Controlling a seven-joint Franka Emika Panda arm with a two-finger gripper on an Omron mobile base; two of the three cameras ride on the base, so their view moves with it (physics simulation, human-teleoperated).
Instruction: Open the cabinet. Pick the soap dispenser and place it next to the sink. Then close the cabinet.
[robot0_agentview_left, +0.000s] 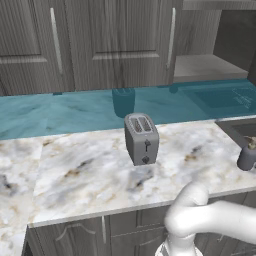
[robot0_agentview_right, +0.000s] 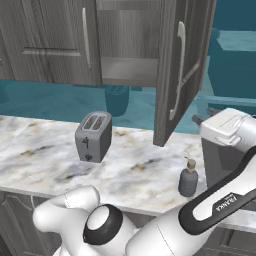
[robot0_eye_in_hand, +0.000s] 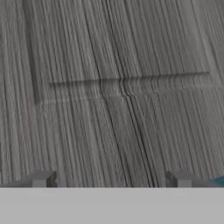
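Dark grey wood grain runs right across my hand view: a panelled door face of the cabinet (robot0_eye_in_hand: 131, 87) sits close in front of my claw (robot0_eye_in_hand: 111, 179), whose two tips stand spread wide apart with nothing between them. A recessed panel edge crosses the door above my tips.

In the right base view the cabinet's right door (robot0_agentview_right: 177, 70) stands swung out toward me, its long silver bar handle (robot0_agentview_right: 178, 70) on the near edge and its lower corner hanging over the marble worktop (robot0_agentview_right: 135, 170). The left door (robot0_agentview_right: 50, 40) is shut. Between them the bare shelf (robot0_agentview_right: 127, 70) is exposed.

The soap dispenser (robot0_agentview_right: 188, 179) stands upright on the worktop, below and just right of the open door's bottom edge, close to the front edge of the counter. In the left base view it (robot0_agentview_left: 246, 157) stands just beside the near corner of the sink (robot0_agentview_left: 240, 130).

The grey toaster (robot0_agentview_right: 93, 136) stands well to the left of the dispenser, with a broad stretch of bare marble between them and more in front of it up to the counter's lip.
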